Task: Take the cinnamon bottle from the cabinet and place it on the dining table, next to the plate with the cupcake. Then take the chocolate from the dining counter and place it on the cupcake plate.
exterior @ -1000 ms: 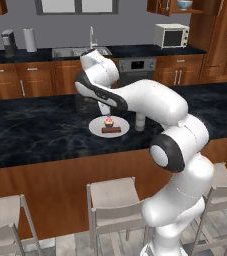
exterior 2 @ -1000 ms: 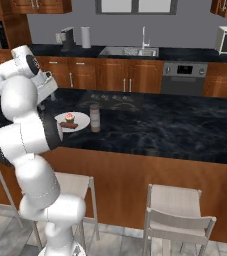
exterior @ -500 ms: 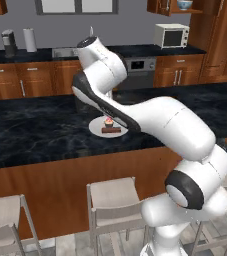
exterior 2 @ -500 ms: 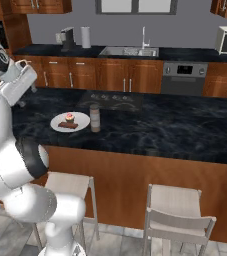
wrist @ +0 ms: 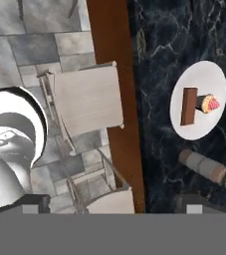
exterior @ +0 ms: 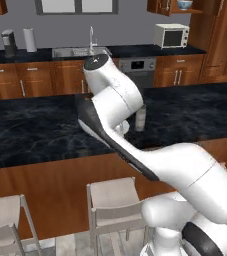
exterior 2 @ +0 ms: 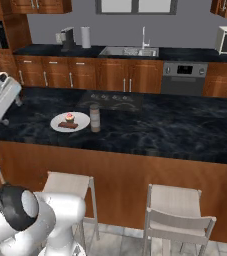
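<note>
From the left base view, the white arm (exterior: 135, 130) is sweeping across the middle of the frame, blocking much of the dark marble bench (exterior: 30, 130). Just past its upper link, the cinnamon bottle (exterior: 141, 119) is standing upright on the bench. Behind it a microwave (exterior: 171, 35) is sitting on the back counter, and two stools (exterior: 112, 200) are lining up under the bench's near edge.

Over to the right base view: the plate (exterior 2: 70, 122) is lying on the bench (exterior 2: 185, 130), carrying the cupcake (exterior 2: 70, 118) with the chocolate bar (exterior 2: 67, 125) lying flat just in front of it. The cinnamon bottle (exterior 2: 94, 118) is standing upright just beside the plate, on its right. The hand end of the arm (exterior 2: 0, 102) is hanging at the left edge, well apart from the plate; I cannot tell whether the gripper is apart or together.

Now the hand view, looking straight down: the plate (wrist: 209, 79) is showing on the marble, the chocolate bar (wrist: 188, 106) lying on it and touching the cupcake (wrist: 207, 103). The cinnamon bottle (wrist: 207, 168) is sitting near the plate. A stool (wrist: 87, 99) is tucking against the bench's wooden edge, with floor tiles beyond.
</note>
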### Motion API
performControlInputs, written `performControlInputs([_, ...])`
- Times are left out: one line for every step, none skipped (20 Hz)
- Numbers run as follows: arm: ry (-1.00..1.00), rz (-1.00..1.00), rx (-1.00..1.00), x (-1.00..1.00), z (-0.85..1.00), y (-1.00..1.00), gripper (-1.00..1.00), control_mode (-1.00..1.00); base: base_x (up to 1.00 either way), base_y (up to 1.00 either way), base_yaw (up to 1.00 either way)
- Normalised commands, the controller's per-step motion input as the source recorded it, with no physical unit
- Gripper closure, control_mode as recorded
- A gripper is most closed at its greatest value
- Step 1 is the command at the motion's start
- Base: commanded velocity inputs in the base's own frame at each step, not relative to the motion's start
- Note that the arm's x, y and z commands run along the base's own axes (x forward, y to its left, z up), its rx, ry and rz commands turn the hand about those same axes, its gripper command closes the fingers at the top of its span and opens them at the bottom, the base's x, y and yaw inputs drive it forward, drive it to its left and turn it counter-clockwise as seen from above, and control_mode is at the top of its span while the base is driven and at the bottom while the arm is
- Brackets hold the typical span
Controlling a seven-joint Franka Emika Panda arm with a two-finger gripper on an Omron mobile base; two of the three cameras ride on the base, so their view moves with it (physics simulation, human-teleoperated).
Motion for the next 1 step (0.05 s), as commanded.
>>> performControlInputs([0.0, 0.0, -0.01, -0.7, -0.41, 0.0, -1.0, -1.0, 0.0, 0.0, 0.0])
